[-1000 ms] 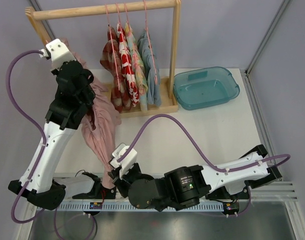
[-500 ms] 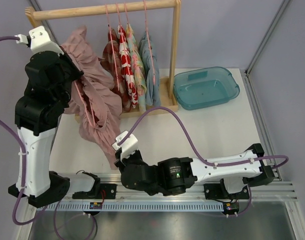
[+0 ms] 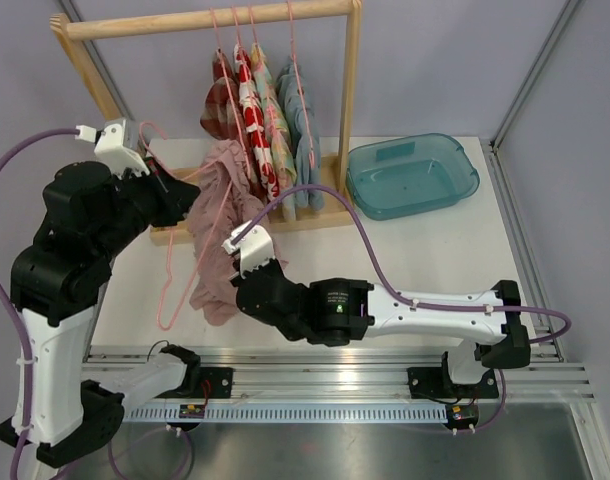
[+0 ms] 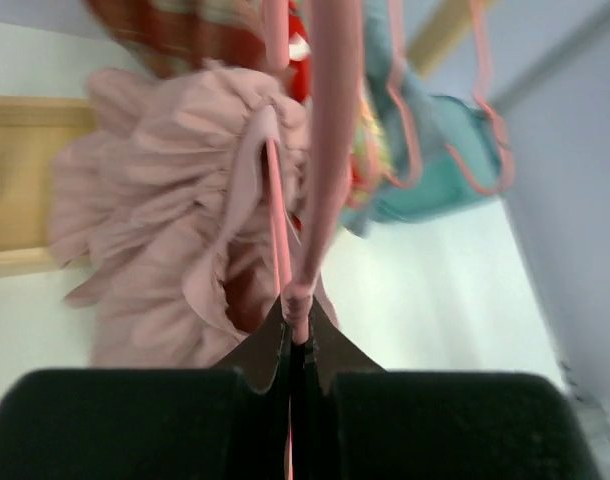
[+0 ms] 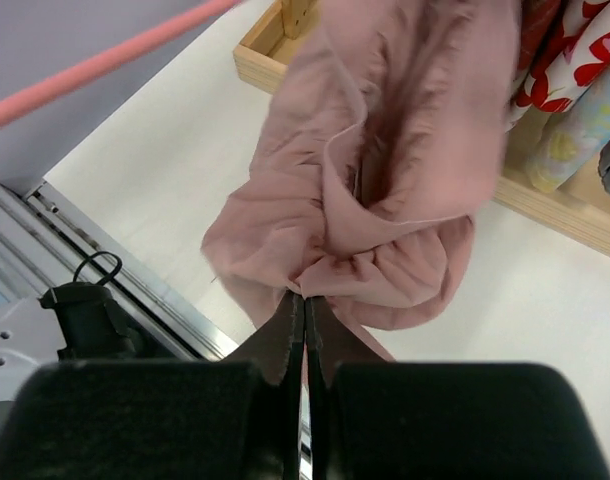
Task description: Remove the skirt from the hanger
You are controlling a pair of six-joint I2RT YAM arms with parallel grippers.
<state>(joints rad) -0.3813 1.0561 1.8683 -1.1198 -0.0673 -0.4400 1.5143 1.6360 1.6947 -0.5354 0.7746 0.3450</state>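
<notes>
The pink skirt (image 3: 217,200) hangs bunched in front of the rack base. It also shows in the left wrist view (image 4: 165,230) and the right wrist view (image 5: 385,180). My left gripper (image 3: 181,190) is shut on the pink wire hanger (image 3: 171,275), gripping its rod (image 4: 303,290). The hanger's lower loop hangs bare to the left of the skirt, and its upper part lies against the cloth. My right gripper (image 3: 245,266) is shut on a fold at the skirt's lower edge (image 5: 307,290), its jaws pinched tight on the cloth.
A wooden rack (image 3: 205,20) at the back holds several other garments (image 3: 270,130) on pink hangers. A teal bin (image 3: 410,175) stands to the right of it. A metal rail (image 3: 335,380) runs along the near table edge.
My right gripper has moved away from the near edge toward the rack, carrying the skirt's lower edge. My left arm has moved sideways toward the middle of the table, and the hanger's lower loop now shows bare.
</notes>
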